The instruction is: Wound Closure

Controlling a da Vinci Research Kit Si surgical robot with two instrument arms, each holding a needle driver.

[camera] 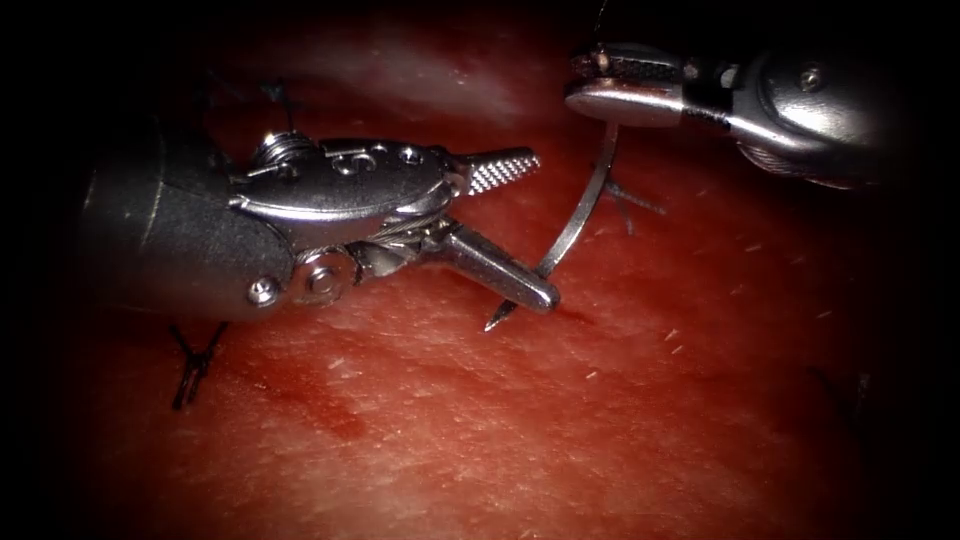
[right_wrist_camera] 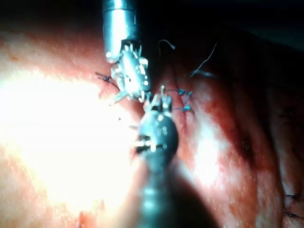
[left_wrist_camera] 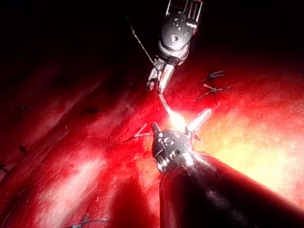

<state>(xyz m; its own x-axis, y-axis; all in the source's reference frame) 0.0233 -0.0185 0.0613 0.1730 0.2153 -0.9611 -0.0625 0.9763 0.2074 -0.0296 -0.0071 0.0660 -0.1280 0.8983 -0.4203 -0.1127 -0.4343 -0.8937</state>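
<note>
Gripping the needle near its tail — right tool; left tool open.

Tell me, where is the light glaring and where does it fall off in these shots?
Endoscope view: light pools centrally, edges fall dark; the left tool, open and empty, gleams beside the needle, which the right tool grips near its tail, tip bare, outside the tissue. Left wrist view: glare hides the needle at the left tool's jaws. Right wrist view: glare floods the tissue.

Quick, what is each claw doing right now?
Left tool: open around the needle near its tip, holding nothing.
Right tool: shut on the needle's back end.
</note>
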